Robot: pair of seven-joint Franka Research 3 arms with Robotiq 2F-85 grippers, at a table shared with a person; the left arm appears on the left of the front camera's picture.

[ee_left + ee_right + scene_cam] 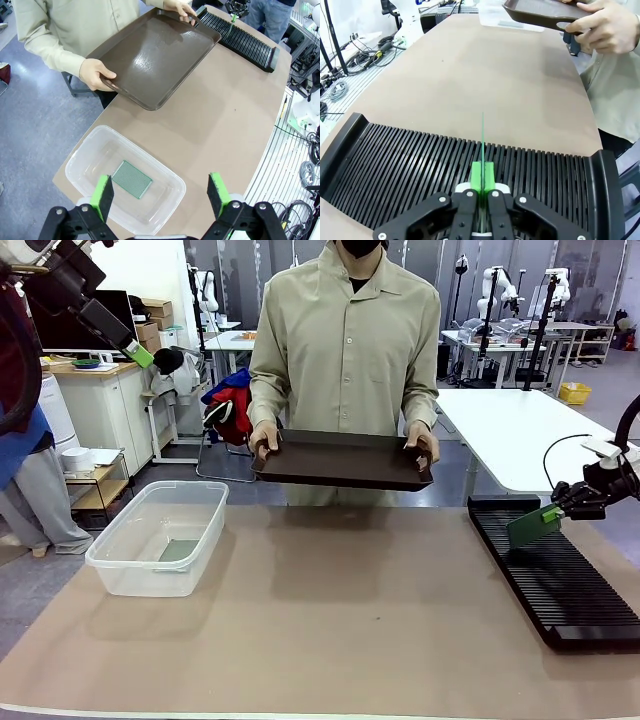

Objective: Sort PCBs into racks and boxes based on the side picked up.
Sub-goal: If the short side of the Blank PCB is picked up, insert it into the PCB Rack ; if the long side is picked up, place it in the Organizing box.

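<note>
One PCB (482, 145) edge-on in the right tool (482, 187), seemingly above the rack (395, 170).

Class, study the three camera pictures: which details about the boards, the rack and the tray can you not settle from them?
- Right wrist view: the held PCB is edge-on, so its faces are hidden, and the right pincer covers its bottom edge at the rack.
- Front view: the box wall blurs the other board.
- Front view: the tray is seen at a slant from above, hiding its underside.
</note>
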